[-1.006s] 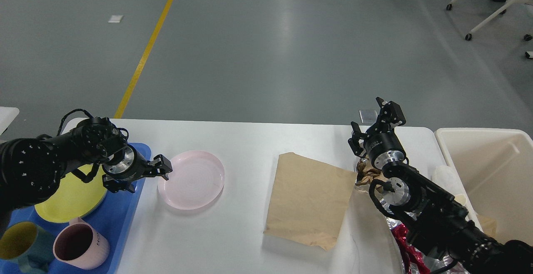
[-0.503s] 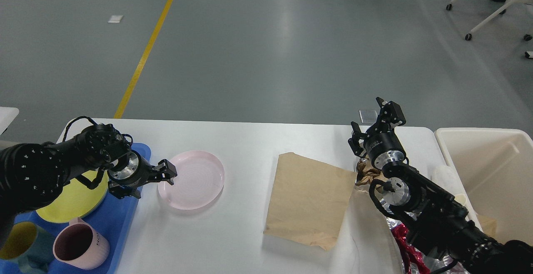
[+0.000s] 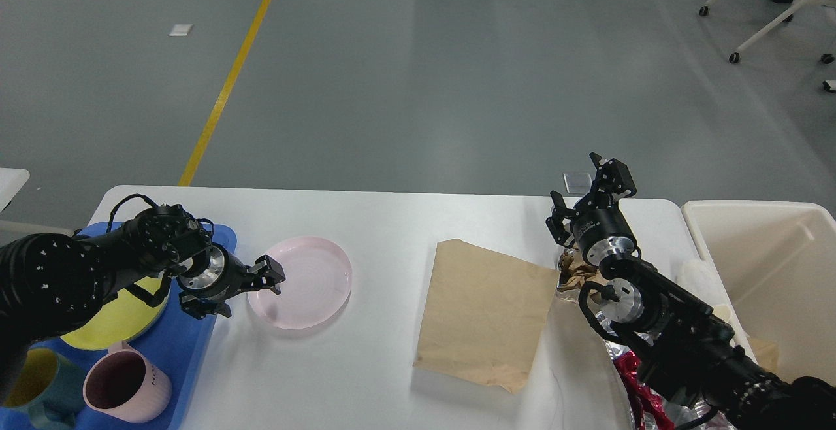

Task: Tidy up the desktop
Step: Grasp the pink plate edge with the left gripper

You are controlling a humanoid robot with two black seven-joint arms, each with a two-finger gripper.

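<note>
1. Looking down on the bench (image 3: 392, 221), the wide white top with rounded corners, spreading across the lower half of the view against grey floor.
2. Reaching in from the left, the left claw (image 3: 271, 276) sitting at the near-left rim of a pink plate (image 3: 307, 283), fingers set well apart, one over the plate's left part and one off it, by the tray's right edge; not pinching the rim.
3. Lying flat on the bench, the pink plate, just right of a blue tray (image 3: 189, 345).
4. Carrying on that tray: a yellow plate (image 3: 117, 322), partly hidden under the left arm, a pink mug (image 3: 127, 387) in front of it, and a teal mug with a yellow inside (image 3: 29, 381) at the bottom-left corner.
5. Resting mid-bench, a brown paper bag (image 3: 483, 312), flat, well apart from the pink plate.
6. Hanging above the far-right part of the bench, the right claw (image 3: 591, 195), fingers spread wide and gripping nothing.
7. Sitting just below that claw, crumpled brown paper (image 3: 578, 273) touching the bag's right edge.
8. Peeking out under the right arm near the bottom edge, red and silver foil wrapping (image 3: 630, 378).
9. Standing beside the bench's right end, a cream bin (image 3: 757, 253), open-topped.
</note>
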